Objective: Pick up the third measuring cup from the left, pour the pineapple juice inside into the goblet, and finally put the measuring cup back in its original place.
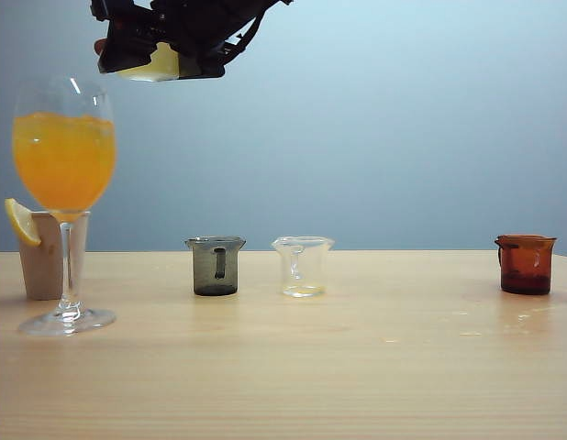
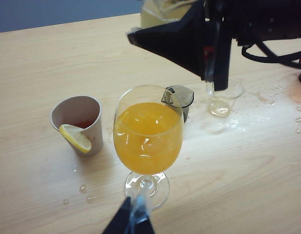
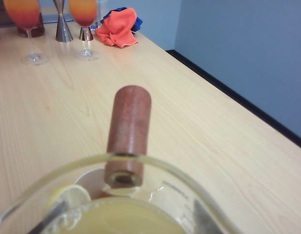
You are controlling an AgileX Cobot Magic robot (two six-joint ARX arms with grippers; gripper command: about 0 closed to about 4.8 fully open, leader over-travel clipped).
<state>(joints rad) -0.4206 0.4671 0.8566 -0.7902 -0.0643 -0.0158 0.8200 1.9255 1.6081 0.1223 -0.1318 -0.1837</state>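
Yellow pineapple juice (image 1: 155, 64) is seen still inside the third measuring cup (image 3: 141, 204), gripped by the right pincer (image 1: 160, 46) above the goblet (image 1: 63, 183). Pouring and replacement remain. The left pincer (image 2: 133, 219) hangs empty, fully closed.

The right arm's end assembly (image 1: 178, 32) is matte black, built from angular, blocky housings. In the left wrist view the same assembly (image 2: 209, 34) shows a wedge-shaped black shell tapering to a point at 9 o'clock, with a narrow vertical black bar hanging from it toward 6 o'clock. Black cables (image 2: 274, 53) loop from the housing toward 3 o'clock. The left gripper (image 2: 133, 219) shows as dark, pointed finger tips with a pale translucent strip between them.
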